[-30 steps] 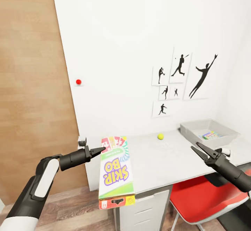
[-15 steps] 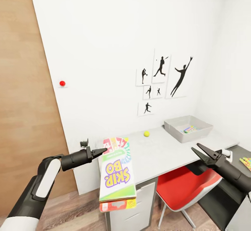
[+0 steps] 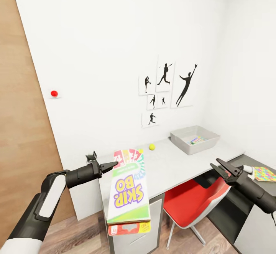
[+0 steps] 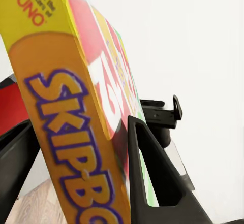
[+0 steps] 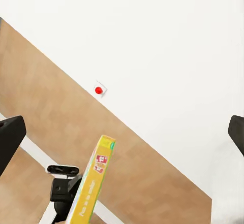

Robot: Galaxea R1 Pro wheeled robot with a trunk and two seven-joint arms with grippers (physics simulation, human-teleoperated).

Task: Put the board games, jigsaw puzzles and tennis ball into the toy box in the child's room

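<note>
I hold a board game (image 3: 127, 192) clamped in the left gripper (image 3: 109, 165); right gripper (image 3: 219, 166) jaws open, empty. Toy box (image 3: 183, 145), frame centre-right, contains colourful items; tennis ball (image 3: 152, 147) remains on the tabletop (image 3: 172, 165).

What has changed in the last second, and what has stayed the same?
Mainly the view moved: the whole scene slid left and shrank, bringing the lower dark desk section with a multicoloured jigsaw sheet into sight. The left gripper stays shut on the yellow-green Skip-Bo game box; the right gripper stays open. The yellow-green ball and the light grey tub remain on the table.
</note>
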